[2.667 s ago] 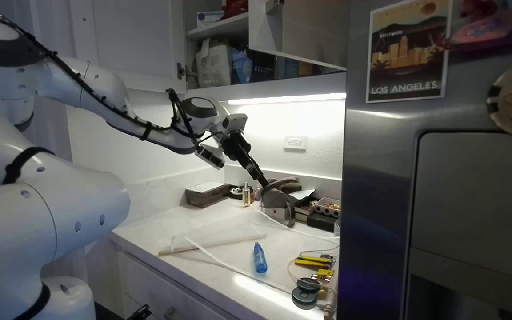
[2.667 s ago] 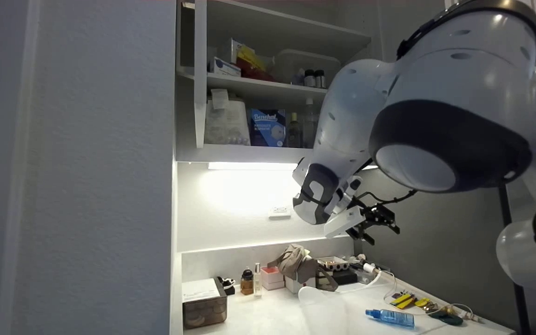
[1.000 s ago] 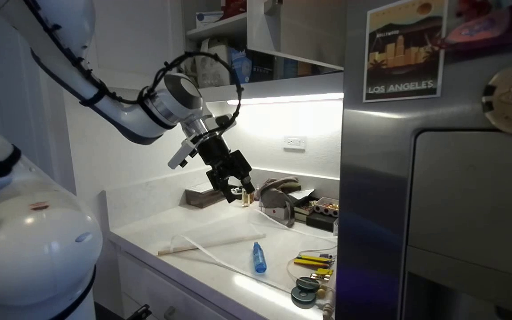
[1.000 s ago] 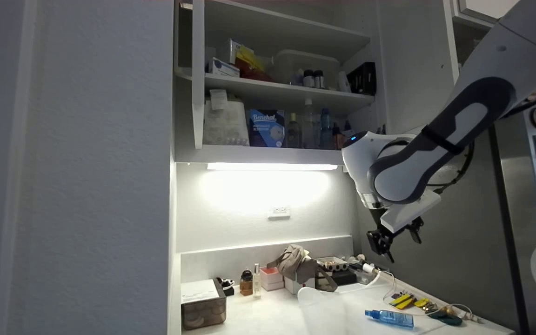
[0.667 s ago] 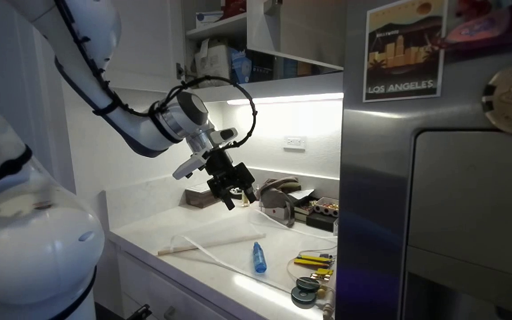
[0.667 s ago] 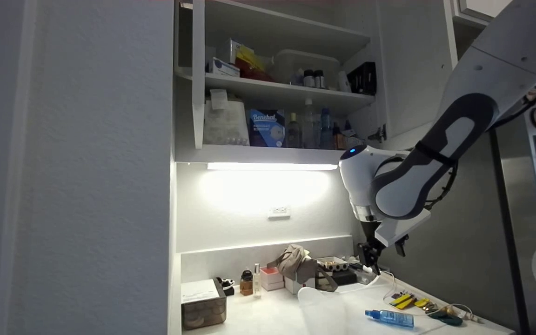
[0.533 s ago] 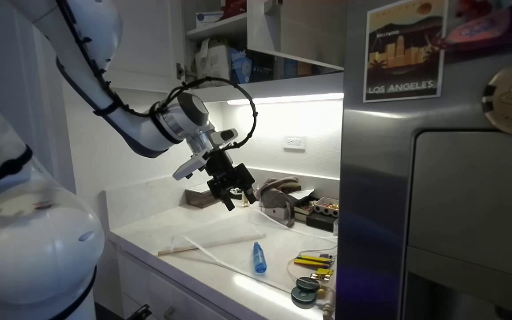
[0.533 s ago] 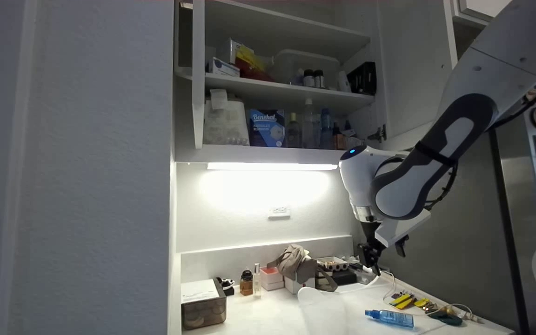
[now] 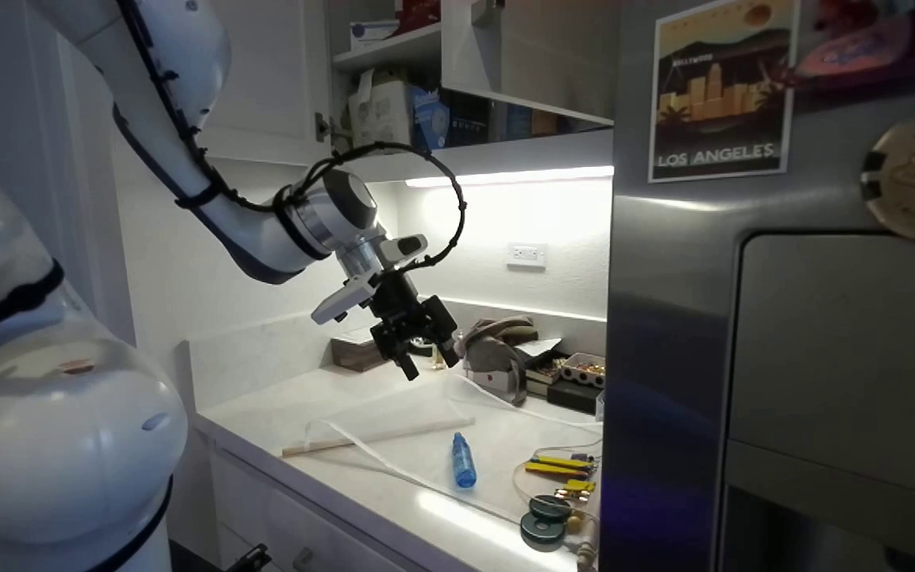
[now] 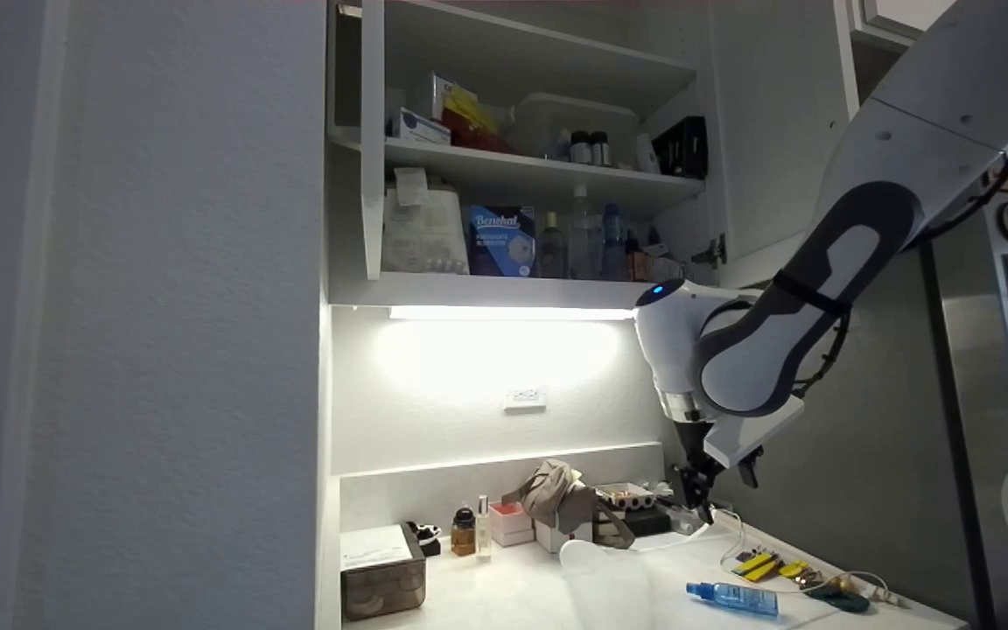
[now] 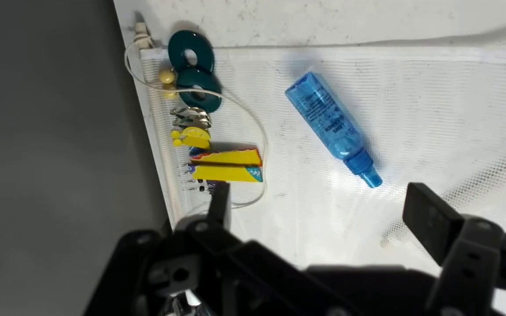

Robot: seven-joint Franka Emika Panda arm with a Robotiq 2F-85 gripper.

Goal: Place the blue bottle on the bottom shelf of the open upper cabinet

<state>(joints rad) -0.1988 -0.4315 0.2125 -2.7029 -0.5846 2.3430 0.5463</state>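
Blue bottle (image 9: 464, 461) lies on its side on a thin white net sheet (image 11: 433, 105) spread on the white counter (image 9: 271, 403), near little yellow things (image 11: 226, 172) and two dark green rings (image 11: 195, 75). A bright light (image 10: 504, 312) shines under the bottom shelf (image 10: 486, 289) of the open upper cabinet (image 10: 539, 63), and a gray fridge (image 9: 676, 334) stands beside the counter. The gripper (image 9: 431, 367) hangs a bit lower than a second ago — its fingers (image 11: 431, 221) wide apart over the counter. The bottle is see-through — with dark writing (image 11: 328, 118) and a narrow cap (image 11: 359, 162).
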